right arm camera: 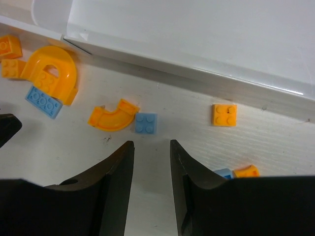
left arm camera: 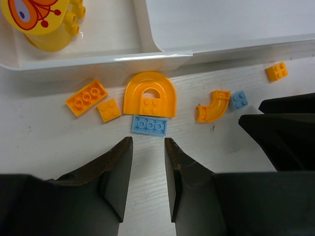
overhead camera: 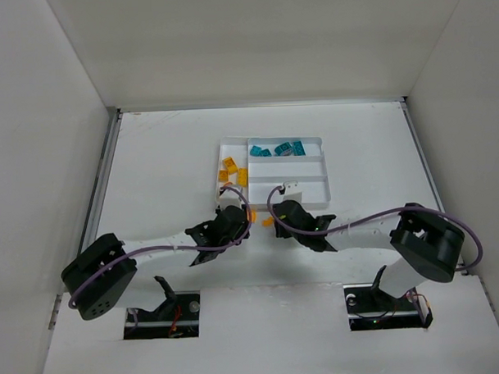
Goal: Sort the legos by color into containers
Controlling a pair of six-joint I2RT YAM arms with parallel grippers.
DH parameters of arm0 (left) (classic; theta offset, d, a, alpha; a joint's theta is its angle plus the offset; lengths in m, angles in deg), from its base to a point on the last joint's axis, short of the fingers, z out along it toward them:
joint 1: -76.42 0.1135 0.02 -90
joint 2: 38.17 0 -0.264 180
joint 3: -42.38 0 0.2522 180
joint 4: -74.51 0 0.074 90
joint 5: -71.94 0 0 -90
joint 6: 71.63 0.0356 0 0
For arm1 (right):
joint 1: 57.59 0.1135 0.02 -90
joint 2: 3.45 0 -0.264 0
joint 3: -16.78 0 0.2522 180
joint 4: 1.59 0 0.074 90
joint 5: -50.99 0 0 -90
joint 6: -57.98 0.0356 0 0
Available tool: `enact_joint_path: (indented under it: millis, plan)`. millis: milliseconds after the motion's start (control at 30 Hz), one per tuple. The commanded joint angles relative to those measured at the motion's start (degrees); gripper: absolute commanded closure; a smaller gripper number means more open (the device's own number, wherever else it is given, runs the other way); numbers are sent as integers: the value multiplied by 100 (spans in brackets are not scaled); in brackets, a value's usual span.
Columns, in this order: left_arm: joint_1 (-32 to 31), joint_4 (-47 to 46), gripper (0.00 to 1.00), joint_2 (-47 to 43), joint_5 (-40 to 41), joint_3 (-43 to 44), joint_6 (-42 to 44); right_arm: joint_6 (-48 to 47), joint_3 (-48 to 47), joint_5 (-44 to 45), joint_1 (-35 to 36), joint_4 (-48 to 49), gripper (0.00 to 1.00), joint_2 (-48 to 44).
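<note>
On the white table (overhead camera: 166,157), left hand (left arm camera: 147,142) and right hand (right arm camera: 151,145) gape empty over loose legos (left arm camera: 149,125).

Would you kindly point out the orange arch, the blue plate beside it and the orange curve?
orange arch (left arm camera: 149,101): left wrist view, its studded centre.
blue plate (left arm camera: 149,125): left wrist view, its middle stud.
orange curve (right arm camera: 113,121): right wrist view, its bend.
</note>
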Motion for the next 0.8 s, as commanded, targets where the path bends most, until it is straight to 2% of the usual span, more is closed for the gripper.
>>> enact_joint_path:
  millis: [0, 333, 533, 633, 767]
  plan:
    - [-42, -220, 70, 23, 107, -77, -38, 39, -317, 149, 81, 52, 59, 111]
    - [-60, -273, 66, 242, 125, -77, -12, -5, -511, 254, 72, 78, 62, 489]
    - [-60, -352, 60, 409, 125, -33, 6, -14, -555, 368, 72, 104, 70, 559]
    - [-69, -396, 59, 558, 125, 28, 49, -14, -537, 465, 81, 104, 75, 419]
    - [-86, -413, 59, 743, 125, 116, 111, -5, -414, 474, 99, 70, 77, 24]
